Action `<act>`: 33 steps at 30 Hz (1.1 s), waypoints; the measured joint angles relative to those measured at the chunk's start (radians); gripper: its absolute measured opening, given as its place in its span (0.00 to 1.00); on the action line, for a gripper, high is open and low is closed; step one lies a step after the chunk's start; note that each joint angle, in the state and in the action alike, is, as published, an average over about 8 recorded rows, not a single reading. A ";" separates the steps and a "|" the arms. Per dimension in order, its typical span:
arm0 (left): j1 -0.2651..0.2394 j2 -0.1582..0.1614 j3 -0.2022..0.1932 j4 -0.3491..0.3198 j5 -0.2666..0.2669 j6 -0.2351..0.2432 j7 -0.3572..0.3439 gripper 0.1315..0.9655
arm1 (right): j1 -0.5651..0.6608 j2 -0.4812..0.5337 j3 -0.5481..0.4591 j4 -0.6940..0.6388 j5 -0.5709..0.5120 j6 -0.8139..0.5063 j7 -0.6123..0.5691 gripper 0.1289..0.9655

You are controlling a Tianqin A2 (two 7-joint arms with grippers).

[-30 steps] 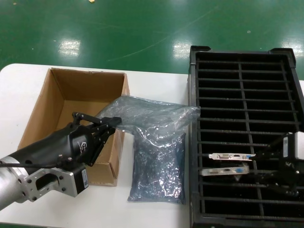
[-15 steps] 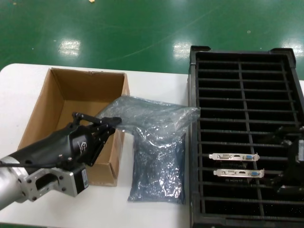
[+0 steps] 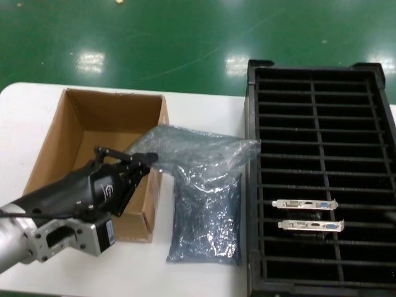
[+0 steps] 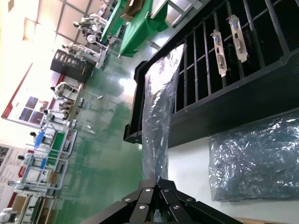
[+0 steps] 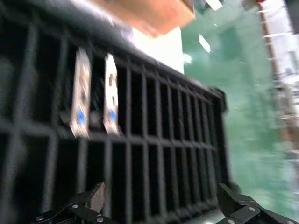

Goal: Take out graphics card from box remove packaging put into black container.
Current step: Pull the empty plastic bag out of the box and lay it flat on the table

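On a white table (image 3: 204, 102), the left gripper (image 3: 147, 162) hangs over the middle of the right rim of the brown cardboard box (image 3: 68, 139), its fingers pinched shut on one end of a translucent grey anti-static bag (image 3: 201, 147), which stretches from the box rim toward the black container (image 3: 253, 185). A 2nd bag (image 3: 207, 216) of the same plastic lies flat on the table between box and container. Inside the black slotted tray, 2 graphics cards stand in neighbouring slots in its near half (only their silver brackets show): the farther card (image 3: 305, 203) and the nearer card (image 3: 311, 225). The right gripper (image 5: 161, 205), out of the head view, hovers above the tray beside the cards with its fingers spread wide and nothing between them.
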 joint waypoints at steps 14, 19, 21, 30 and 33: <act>0.000 0.000 0.000 0.000 0.000 0.000 0.000 0.01 | -0.204 -0.141 0.198 -0.033 -0.145 0.243 -0.133 0.96; 0.000 0.000 0.000 0.000 0.000 0.000 0.000 0.01 | -0.201 -0.156 0.229 -0.066 -0.129 0.194 -0.070 0.99; 0.000 0.000 0.000 0.000 0.000 0.000 -0.001 0.01 | -0.198 -0.158 0.235 -0.073 -0.127 0.184 -0.056 0.99; -0.034 0.033 -0.027 -0.041 -0.017 0.081 -0.192 0.01 | -0.197 -0.159 0.237 -0.076 -0.127 0.180 -0.051 1.00; -0.068 0.085 -0.057 -0.051 -0.034 0.171 -0.325 0.01 | -0.197 -0.159 0.237 -0.076 -0.127 0.180 -0.051 1.00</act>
